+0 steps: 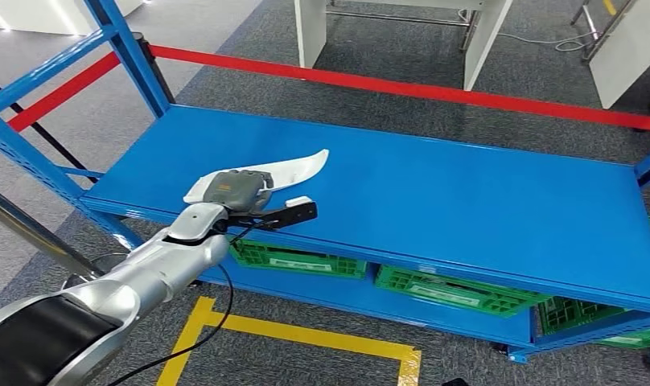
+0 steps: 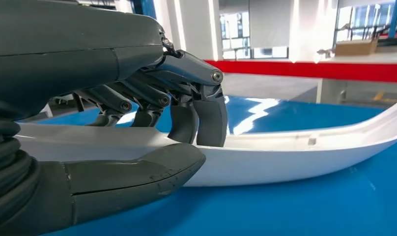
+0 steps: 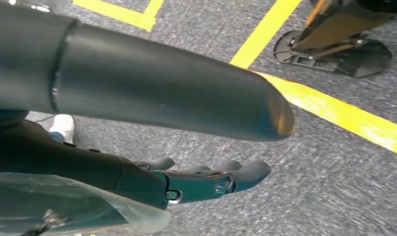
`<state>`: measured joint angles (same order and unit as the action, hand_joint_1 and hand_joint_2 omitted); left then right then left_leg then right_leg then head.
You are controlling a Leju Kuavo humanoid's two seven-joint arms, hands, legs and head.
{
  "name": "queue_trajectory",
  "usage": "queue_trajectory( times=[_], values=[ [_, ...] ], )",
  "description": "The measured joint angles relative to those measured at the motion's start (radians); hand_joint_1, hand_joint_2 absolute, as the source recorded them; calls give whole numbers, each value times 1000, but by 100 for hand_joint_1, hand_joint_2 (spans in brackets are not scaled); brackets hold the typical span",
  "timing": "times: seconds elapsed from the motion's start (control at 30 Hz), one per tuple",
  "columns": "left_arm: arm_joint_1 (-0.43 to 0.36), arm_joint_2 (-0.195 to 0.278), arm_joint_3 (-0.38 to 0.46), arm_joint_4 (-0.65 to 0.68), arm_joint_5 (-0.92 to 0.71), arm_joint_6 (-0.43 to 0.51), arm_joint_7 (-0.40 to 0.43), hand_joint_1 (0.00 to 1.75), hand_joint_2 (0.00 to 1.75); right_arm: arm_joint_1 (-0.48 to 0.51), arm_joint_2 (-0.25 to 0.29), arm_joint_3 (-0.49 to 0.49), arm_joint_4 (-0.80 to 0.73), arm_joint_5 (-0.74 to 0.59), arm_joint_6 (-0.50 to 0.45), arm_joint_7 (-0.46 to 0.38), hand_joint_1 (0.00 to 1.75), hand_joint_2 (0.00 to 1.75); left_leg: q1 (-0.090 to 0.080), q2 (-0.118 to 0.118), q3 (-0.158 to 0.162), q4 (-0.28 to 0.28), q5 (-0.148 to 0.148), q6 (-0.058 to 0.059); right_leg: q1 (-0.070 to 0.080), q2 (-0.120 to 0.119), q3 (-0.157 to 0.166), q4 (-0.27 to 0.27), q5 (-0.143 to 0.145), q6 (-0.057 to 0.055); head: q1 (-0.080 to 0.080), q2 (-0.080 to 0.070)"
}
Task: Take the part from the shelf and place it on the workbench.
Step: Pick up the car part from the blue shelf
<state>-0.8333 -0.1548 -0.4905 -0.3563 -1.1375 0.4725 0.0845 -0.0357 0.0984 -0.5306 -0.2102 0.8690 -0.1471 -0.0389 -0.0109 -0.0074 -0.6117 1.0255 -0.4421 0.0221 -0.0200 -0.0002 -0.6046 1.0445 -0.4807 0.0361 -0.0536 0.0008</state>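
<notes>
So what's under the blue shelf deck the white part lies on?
Under the blue shelf deck sit green plastic crates on a lower level. The deck covers most of each crate, so their contents cannot be seen.

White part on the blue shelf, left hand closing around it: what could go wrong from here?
1. The left hand grips the white part at one end, so its long free end may sag or twist when lifted.
2. The part is thin and curved; the thumb and fingers pinch its edge, so it could slip.
3. Swinging it out, the tip might strike the shelf upright.
</notes>
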Motion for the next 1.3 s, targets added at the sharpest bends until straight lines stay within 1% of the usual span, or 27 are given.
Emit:
queue_trajectory(
  times=[0.1, 0.17, 0.2, 0.27, 0.3, 0.33, 0.37, 0.43, 0.47, 0.5, 0.53, 0.63, 0.67, 0.7, 0.77, 0.8, 0.83, 0.87, 0.9, 0.97, 1.0, 1.03, 1.1, 1.17, 1.2, 1.23, 1.3],
  values=[
    [5, 2, 6, 0, 2, 25, -16, 175, 175, 2, 2, -1, 0, 5, 0, 0, 0, 0, 0, -1, -5, 5, 0, -13, 1, 1, 8, -14, -2, -16, -1, 0],
    [7, 3, 11, 0, 3, 31, -21, 175, 175, 2, 4, -2, 0, 7, 0, 0, 0, 0, 2, 0, -18, 37, -26, -24, -1, 1, 10, -17, 2, -27, -3, 0],
    [7, 4, 13, 0, 4, 32, -22, 175, 175, 2, 5, -2, 0, 8, 0, 0, 0, 0, 5, 1, -37, 82, -54, -30, -2, 0, 10, -18, 3, -32, -4, 0],
    [11, 6, 17, 0, 6, 30, -28, 175, 175, 1, 5, -3, 0, 8, 0, -2, 0, 0, 9, 2, -89, 206, -112, -39, -2, 0, 10, -18, 2, -36, -6, 0],
    [15, 7, 18, 0, 7, 27, -35, 175, 175, 2, 5, -3, 0, 9, 0, -3, 0, 0, 10, 2, -109, 252, -126, -41, -2, 0, 11, -18, 2, -37, -5, 0],
    [17, 7, 20, 0, 10, 22, -42, 175, 175, 2, 5, -3, 0, 10, 0, -4, 0, 0, 11, 2, -115, 266, -121, -41, -2, 0, 11, -18, 2, -37, -6, 0],
    [18, 8, 21, 0, 12, 16, -52, 175, 175, 2, 6, -3, 0, 10, 0, -5, 0, 0, 12, 2, -104, 244, -99, -39, -2, 0, 12, -17, 2, -37, -6, 0],
    [16, 8, 23, 0, 20, 1, -72, 175, 175, 2, 6, -3, 0, 11, 0, -8, 0, 0, 12, 2, -49, 128, -34, -31, -2, 1, 15, -17, 1, -35, -6, 0],
    [15, 8, 24, 0, 25, -9, -84, 175, 175, 1, 6, -3, 0, 11, 0, -9, 0, 0, 10, 2, -22, 70, -13, -27, -1, 1, 14, -17, 0, -33, -6, 0],
    [13, 8, 26, 0, 31, -19, -96, 175, 175, 1, 6, -3, 0, 12, 1, -10, 0, 0, 8, 2, -4, 30, -4, -23, 0, 1, 12, -17, 1, -29, -5, 0],
    [13, 8, 28, 0, 37, -28, -107, 175, 175, 1, 6, -3, 0, 12, 1, -10, 0, 0, 5, 1, 4, 12, -6, -20, 1, 0, 10, -17, 2, -24, -5, 0],
    [10, 7, 34, -3, 57, -55, -143, 175, 175, 2, 6, -4, 0, 14, 2, -11, 0, 0, 6, 2, 9, -5, -5, -6, 0, -2, 4, -16, -2, -8, -4, 0],
    [8, 6, 38, -4, 68, -66, -159, 175, 175, 2, 6, -4, 0, 14, 2, -12, 0, 0, 8, 3, 11, -10, -1, 0, 0, -1, -5, 2, -17, -4, -3, 0],
    [7, 4, 43, -7, 81, -74, -175, 175, 175, 1, 6, -4, 0, 15, 2, -12, 0, 0, 10, 4, 14, -15, 1, 5, 0, -1, -24, 42, -42, -1, -1, 0],
    [6, 1, 55, -11, 115, -82, -207, 175, 175, 2, 6, -5, 0, 17, 3, -13, 0, 0, 9, 5, 13, -16, 3, 10, 0, -1, -81, 170, -104, 3, 0, 0],
    [8, -1, 63, -13, 135, -83, -223, 175, 175, 3, 6, -5, 0, 19, 3, -13, 0, 0, 8, 5, 12, -15, 3, 11, 0, -1, -107, 226, -123, 5, 0, 0],
    [10, -3, 72, -15, 159, -84, -239, 175, 175, 4, 6, -6, 0, 21, 3, -13, 0, 0, 8, 5, 12, -15, 3, 11, 0, -1, -119, 253, -125, 7, 0, 0],
    [11, -5, 84, -18, 188, -87, -255, 175, 175, 4, 6, -6, 0, 22, 3, -13, 0, 0, 8, 4, 12, -14, 3, 12, -1, -1, -113, 243, -109, 8, 0, 0],
    [13, -9, 97, -23, 220, -94, -272, 175, 175, 4, 6, -8, 0, 23, 2, -14, 0, 0, 9, 3, 13, -12, 2, 11, -1, -1, -89, 195, -77, 9, 0, 0],
    [13, -19, 126, -36, 295, -129, -306, 175, 175, 1, 6, -11, 0, 26, 1, -15, 0, 0, 7, 1, 10, -4, -2, 4, -4, -3, -20, 60, -23, 9, 1, 0],
    [13, -26, 142, -44, 336, -155, -326, 175, 175, -1, 7, -12, 0, 27, 1, -16, 0, 0, 5, 0, 8, 0, -3, 0, -4, -2, 4, 14, -11, 7, 1, 0],
    [13, -32, 158, -52, 379, -183, -346, 175, 175, -2, 7, -14, 0, 29, 0, -17, 0, 0, 2, -1, 5, 3, -3, -4, -5, -1, 17, -8, -11, 4, 1, 0],
    [13, -45, 188, -71, 460, -233, -384, 175, 175, -1, 7, -18, 0, 32, 0, -19, 0, 0, 0, -2, 2, 5, -1, -11, -4, 2, 20, -11, -12, -6, -1, 0],
    [14, -55, 216, -92, 532, -275, -411, 175, 175, 0, 8, -22, 0, 34, -1, -22, 0, 0, 3, -1, -6, 25, -18, -20, -6, 2, 20, -14, -8, -17, -3, 0],
    [15, -60, 228, -105, 569, -294, -422, 175, 175, 0, 8, -23, 0, 35, -2, -24, 0, 0, 4, -1, -20, 59, -40, -25, -8, 2, 21, -15, -7, -23, -4, 0],
    [18, -63, 241, -118, 608, -312, -434, 175, 175, 0, 8, -25, 0, 37, -3, -26, 0, 0, 6, 0, -43, 114, -71, -30, -8, 2, 21, -15, -6, -26, -6, 0],
    [32, -71, 265, -151, 695, -343, -457, 175, 175, 0, 8, -28, 0, 41, -7, -30, 0, 0, 9, 1, -100, 245, -128, -35, -8, 2, 21, -15, -7, -30, -7, 0]
  ],
)
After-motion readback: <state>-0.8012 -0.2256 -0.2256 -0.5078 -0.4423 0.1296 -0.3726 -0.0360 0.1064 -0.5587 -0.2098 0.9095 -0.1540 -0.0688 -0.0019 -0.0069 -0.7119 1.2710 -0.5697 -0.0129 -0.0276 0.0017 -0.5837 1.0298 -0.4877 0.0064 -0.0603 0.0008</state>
